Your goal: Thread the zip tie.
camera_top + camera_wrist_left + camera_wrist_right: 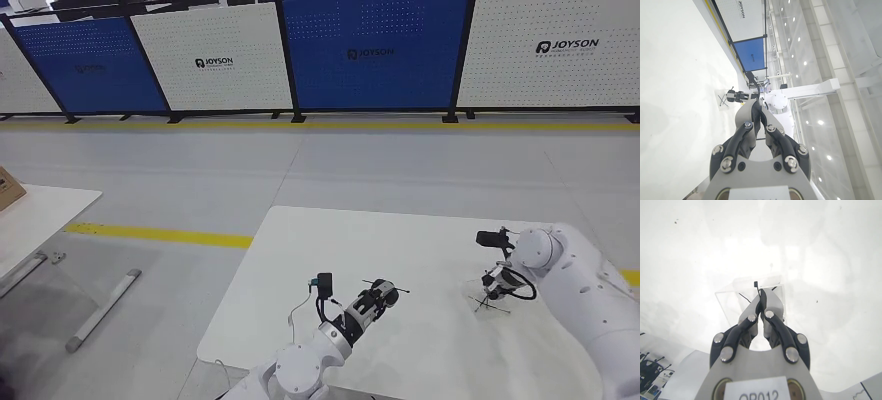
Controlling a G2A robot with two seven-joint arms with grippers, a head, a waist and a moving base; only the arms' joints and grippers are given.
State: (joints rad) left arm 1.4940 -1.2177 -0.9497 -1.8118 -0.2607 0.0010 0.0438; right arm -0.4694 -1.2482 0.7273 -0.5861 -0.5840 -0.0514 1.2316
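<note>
Behind the white surface (420,240), five perforated panels were counted along the far wall, two blue (375,55) and three white (215,60). A yellow floor line (160,235) was seen between them and the surface. One second table (40,215) stood well apart, beyond the left arm's side.

Two end effectors were seen over the surface, well apart from each other. The left end effector (385,292) was held near the front edge with its fingers (745,115) pressed together. One zip tie (396,291) was clamped crosswise at its tips, and a thin black end was seen sticking out on either side of them.

The right end effector (761,294) was held just above one clear tray (725,302). Its fingers were closed on a second zip tie (755,284), whose square head stood just past the fingertips.

Two loose zip ties (723,100) were counted in the tray, lying crossed over each other directly below the right end effector. That made four zip ties in all: one in each end effector and two in the tray.

Part of the tray was covered by the right end effector's fingers in the right wrist view, so whether more ties lay under them could not be told. A black cable (520,285) was seen looped beside the right wrist.
</note>
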